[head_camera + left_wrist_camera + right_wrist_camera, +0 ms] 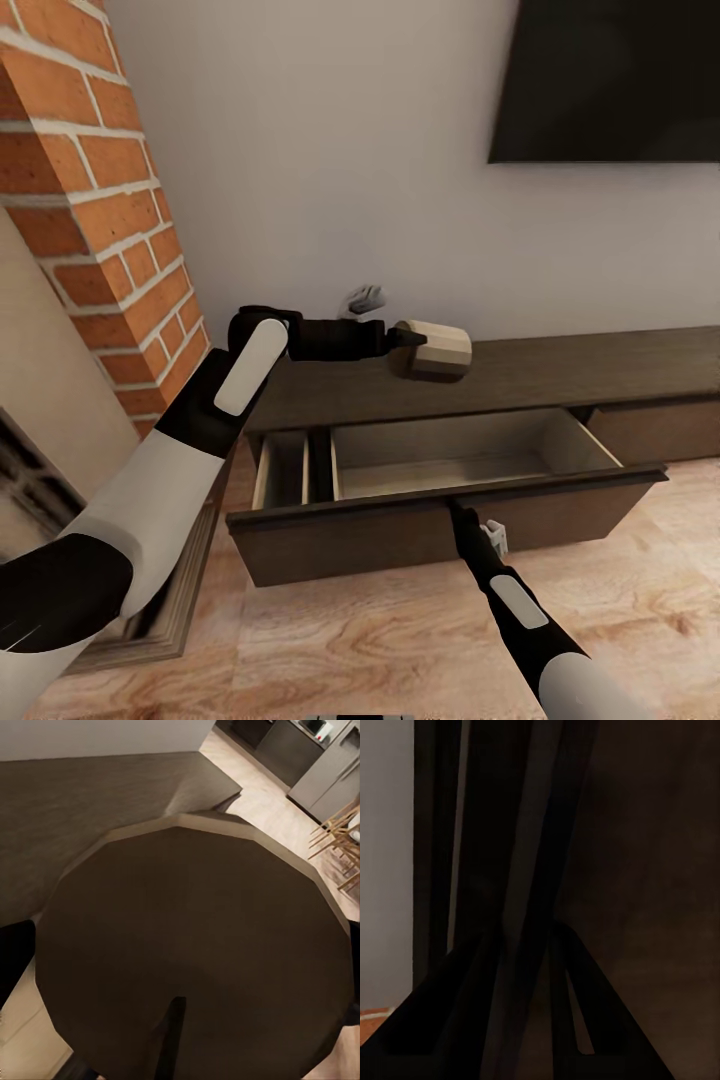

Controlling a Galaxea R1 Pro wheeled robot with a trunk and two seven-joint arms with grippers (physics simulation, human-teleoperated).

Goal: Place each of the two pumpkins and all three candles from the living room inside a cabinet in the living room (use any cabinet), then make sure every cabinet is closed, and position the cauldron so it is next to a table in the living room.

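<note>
In the head view, the left arm is reaching up from the lower left of the frame, bending at the elbow and stretching level toward the centre; its left gripper (405,340) is clenching a candle (432,351), which is lying on its side in the air just above the top of the cabinet (560,372) and over the open drawer (440,505); the drawer is showing a tan interior with a narrow compartment at its left; the right arm is rising from the lower right of the frame, its right gripper (459,512) pressing against the drawer's front edge, though whether it is gripping that edge I cannot tell; a brick fireplace (95,220) is filling the upper left and a black TV (610,80) the upper right.

In the left wrist view, the candle (195,952) is taking up most of the frame, its flat end facing the camera, with the cabinet top (90,802) lying behind it at the upper left.

In the right wrist view, the two dark fingers (450,1020) are standing close against the dark wood of the drawer (652,870); their closure is too dim to judge.
</note>
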